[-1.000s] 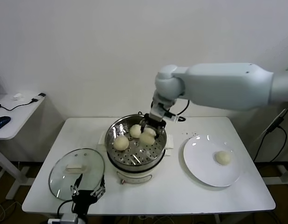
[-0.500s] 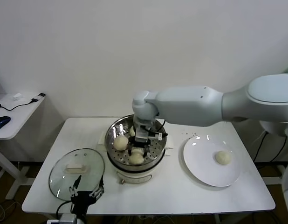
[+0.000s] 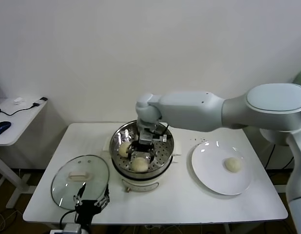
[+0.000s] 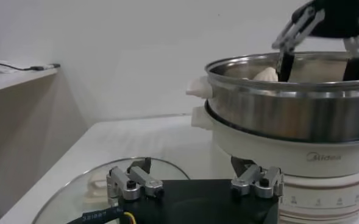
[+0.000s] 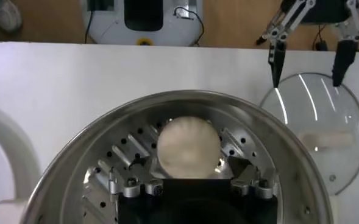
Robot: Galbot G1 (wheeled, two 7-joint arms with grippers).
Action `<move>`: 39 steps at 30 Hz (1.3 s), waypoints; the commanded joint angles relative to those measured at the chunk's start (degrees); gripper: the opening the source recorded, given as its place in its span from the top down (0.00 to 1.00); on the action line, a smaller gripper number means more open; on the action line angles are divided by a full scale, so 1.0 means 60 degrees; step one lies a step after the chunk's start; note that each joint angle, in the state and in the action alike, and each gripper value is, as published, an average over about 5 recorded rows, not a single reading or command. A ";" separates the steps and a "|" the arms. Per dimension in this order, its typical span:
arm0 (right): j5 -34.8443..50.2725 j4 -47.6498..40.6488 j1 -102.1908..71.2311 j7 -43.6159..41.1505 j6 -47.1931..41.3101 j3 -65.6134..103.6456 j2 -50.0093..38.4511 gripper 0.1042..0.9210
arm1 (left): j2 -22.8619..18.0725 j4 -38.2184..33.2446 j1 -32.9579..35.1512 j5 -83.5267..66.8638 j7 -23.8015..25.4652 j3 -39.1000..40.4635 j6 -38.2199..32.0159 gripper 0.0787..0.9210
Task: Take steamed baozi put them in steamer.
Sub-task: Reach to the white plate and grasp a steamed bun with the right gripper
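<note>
The steel steamer [image 3: 169, 146] stands mid-table on its cream pot base. My right gripper [image 3: 139, 160] is down inside it near the front, open, with its fingers on either side of a baozi [image 3: 139, 166] that rests on the perforated floor. The right wrist view shows this baozi [image 5: 188, 146] between the spread fingers [image 5: 139, 165]. A second baozi [image 3: 123, 148] lies at the steamer's left. One baozi [image 3: 233, 165] sits on the white plate [image 3: 209, 170]. My left gripper [image 3: 92, 201] is open and empty, parked by the glass lid [image 3: 72, 183].
The glass lid with its cream handle lies flat at the table's front left, right by my left gripper. The plate is to the right of the steamer. A side desk [image 3: 14, 122] with a cable and a mouse stands at far left.
My right gripper carried a baozi from above the right-middle of the steamer to its front, lowered it to the floor and opened. The left arm has not moved.
</note>
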 commanded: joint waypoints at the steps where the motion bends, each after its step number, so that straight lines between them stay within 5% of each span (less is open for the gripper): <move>1: 0.2501 -0.0512 0.1778 -0.0200 -0.0591 -0.0395 -0.1549 0.12 | 0.0001 -0.0027 0.0016 0.0014 -0.0001 0.0002 -0.0015 0.12; 9: 0.4052 -0.0222 0.3298 -0.0087 -0.4165 -0.2934 -0.4703 0.12 | 0.0043 -0.0090 0.0024 -0.0007 0.0003 -0.0025 -0.0037 0.12; 19: 0.2276 0.0372 0.1542 0.0008 -0.5382 -0.3350 -0.7478 0.12 | -0.0014 0.0005 -0.0040 0.0004 0.0005 -0.0024 -0.0046 0.12; 39: -0.0663 -0.2236 -0.4396 0.0527 -0.5792 0.2146 -0.7101 0.12 | -0.0132 0.0194 0.0132 0.0138 -0.0019 -0.0076 -0.0156 0.12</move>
